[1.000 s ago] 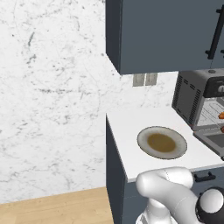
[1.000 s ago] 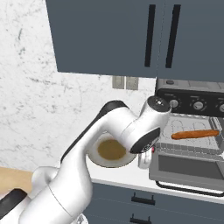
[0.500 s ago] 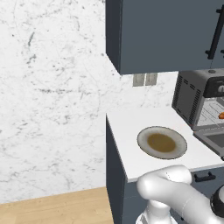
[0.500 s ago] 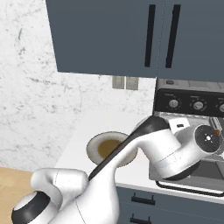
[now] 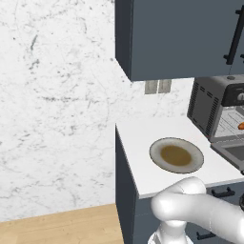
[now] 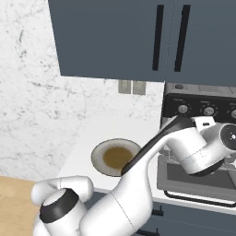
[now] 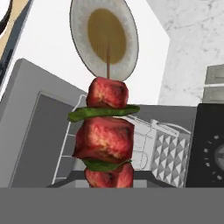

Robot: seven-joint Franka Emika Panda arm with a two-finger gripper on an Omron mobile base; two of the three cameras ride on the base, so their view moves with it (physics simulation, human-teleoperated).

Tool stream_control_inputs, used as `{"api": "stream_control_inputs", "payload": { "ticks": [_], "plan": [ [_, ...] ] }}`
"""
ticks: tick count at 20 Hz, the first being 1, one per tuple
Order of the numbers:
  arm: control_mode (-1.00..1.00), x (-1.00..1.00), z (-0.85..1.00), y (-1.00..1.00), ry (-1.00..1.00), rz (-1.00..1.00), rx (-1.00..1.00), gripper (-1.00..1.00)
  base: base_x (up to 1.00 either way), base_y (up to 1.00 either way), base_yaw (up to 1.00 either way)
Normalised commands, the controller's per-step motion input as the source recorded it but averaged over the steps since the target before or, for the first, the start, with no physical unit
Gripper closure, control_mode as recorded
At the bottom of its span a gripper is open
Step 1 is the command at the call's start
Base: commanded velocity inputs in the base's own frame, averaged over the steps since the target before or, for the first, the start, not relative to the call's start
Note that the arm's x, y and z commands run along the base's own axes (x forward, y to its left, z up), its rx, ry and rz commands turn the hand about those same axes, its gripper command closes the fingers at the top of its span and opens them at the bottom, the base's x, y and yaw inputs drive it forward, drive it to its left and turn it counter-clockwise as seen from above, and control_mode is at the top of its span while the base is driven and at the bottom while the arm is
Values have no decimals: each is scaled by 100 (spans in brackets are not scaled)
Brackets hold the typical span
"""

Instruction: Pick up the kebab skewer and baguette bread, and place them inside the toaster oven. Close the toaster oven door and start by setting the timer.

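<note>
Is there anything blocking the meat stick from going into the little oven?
Nothing visible does. In the hand view the kebab skewer is held right over the toaster oven door, which lies flapped down, and the wire rack shows just behind it. The plate sits off on the counter beyond.

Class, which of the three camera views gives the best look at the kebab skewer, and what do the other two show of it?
The hand view: the kebab skewer stands close and upright, red chunks and green slices distinct, above the toaster oven door. The two base views give no clear look at it; in the right one the arm covers that spot.
</note>
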Motion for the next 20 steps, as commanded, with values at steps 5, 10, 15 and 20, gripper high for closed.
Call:
{"api": "stream_control_inputs", "payload": {
  "ticks": [5, 10, 15, 20],
  "plan": [
    [-100, 24, -30, -24, -8, -9, 0, 100, 0, 0, 0],
    [-100, 29, -45, -18, 0, 0, 0, 100, 0, 0, 0],
    [-100, 50, -19, -6, 0, 0, 0, 100, 0, 0, 0],
    [-100, 48, 0, -27, 0, -2, 2, 100, 0, 0, 0]
  ]
}}
